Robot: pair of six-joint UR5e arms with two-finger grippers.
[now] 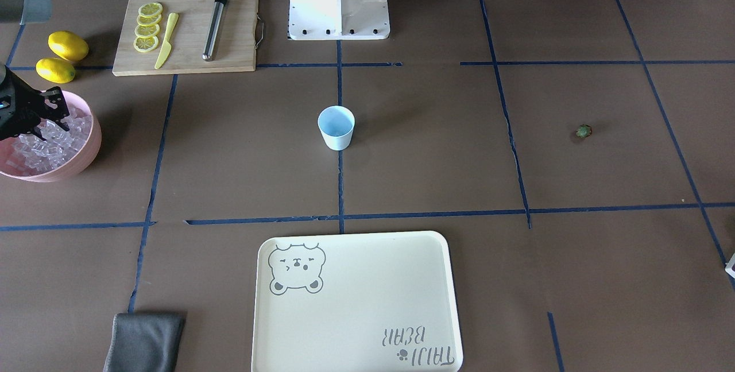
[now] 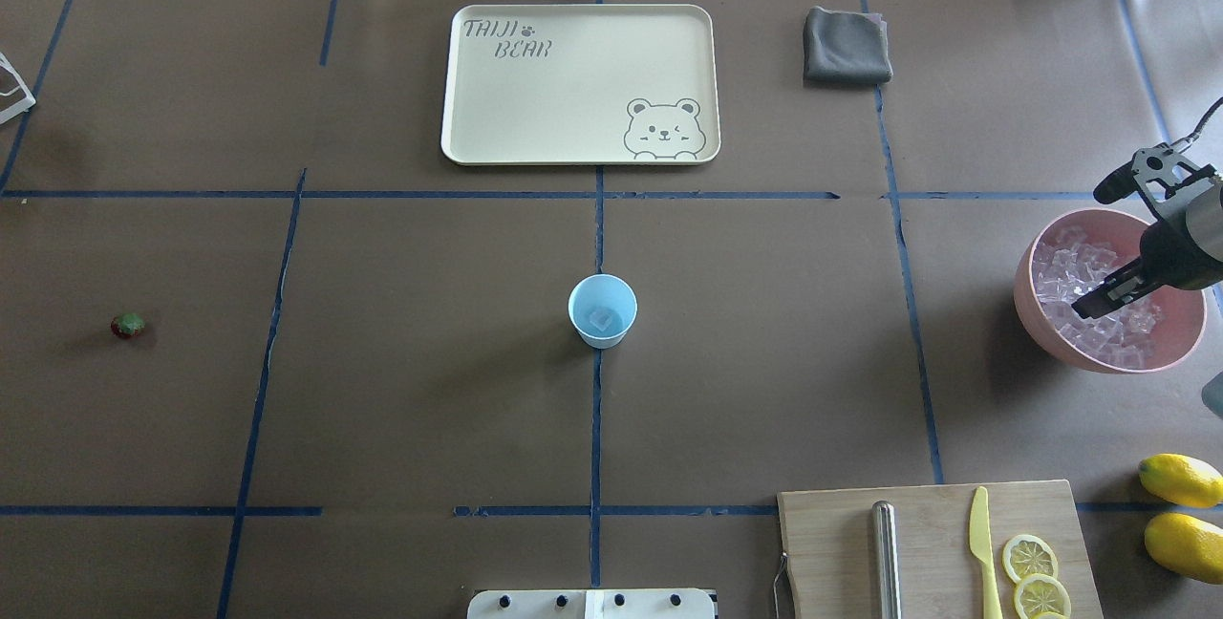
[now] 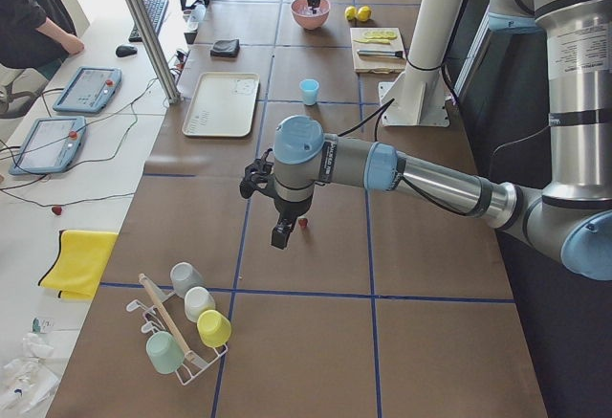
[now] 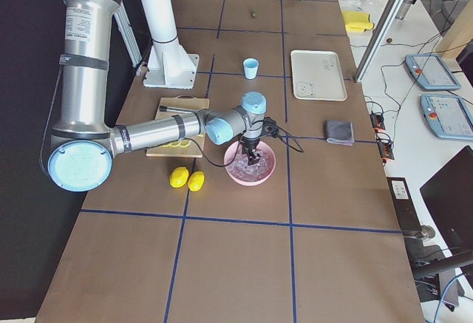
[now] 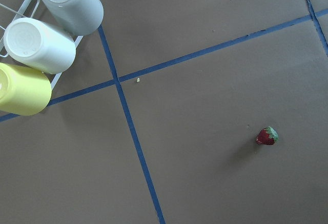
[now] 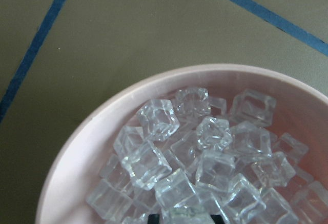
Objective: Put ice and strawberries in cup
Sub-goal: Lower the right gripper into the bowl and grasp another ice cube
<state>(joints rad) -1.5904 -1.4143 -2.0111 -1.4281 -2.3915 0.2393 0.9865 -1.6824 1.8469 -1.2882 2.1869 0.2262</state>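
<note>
The pale blue cup [image 2: 602, 310] stands upright mid-table with one ice cube [image 2: 602, 319] in it. Far on the robot's right, a pink bowl [image 2: 1027, 275] holds several cubes of ice [image 6: 205, 157]. My right gripper [image 2: 1084, 306] is down in that pile, and its dark fingertips [image 6: 154, 217] are closing on one cube at the bottom edge of the right wrist view. The strawberry [image 2: 127, 325] lies alone on the robot's left. My left gripper [image 3: 279, 238] hangs above the table beside it, and I cannot tell whether it is open or shut.
A cream tray [image 2: 459, 84] and a grey cloth [image 2: 846, 46] lie at the far edge. A cutting board [image 2: 831, 543] carries lemon slices, a yellow knife and a metal rod. Two lemons [image 2: 1183, 509] lie beside it. A rack of cups [image 5: 31, 39] stands at the left end.
</note>
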